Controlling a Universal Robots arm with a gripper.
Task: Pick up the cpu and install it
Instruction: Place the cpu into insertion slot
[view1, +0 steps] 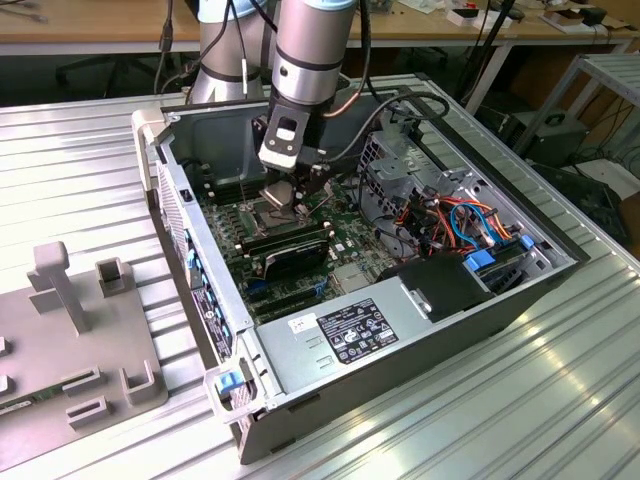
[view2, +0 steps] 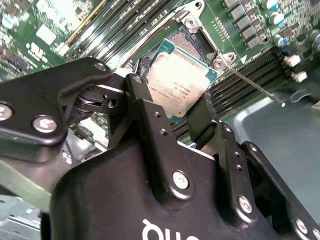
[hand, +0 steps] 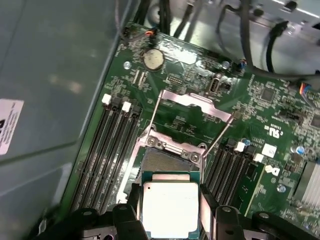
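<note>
The pincer is opening around the cpu, with one black finger at each of two opposite edges and the dull silver top facing up in both wrist views. The chip is low over the dark socket near the middle of the green motherboard, covering part of it. Whether it touches the socket cannot be told. The socket's hinged metal frame is swung up and open beyond it. Banks of black memory slots run along both sides of the socket. In the exterior view the arm reaches straight down into the open computer case, which lies on its side on the ribbed metal worktop. The grey power supply sits along the case's near edge.
</note>
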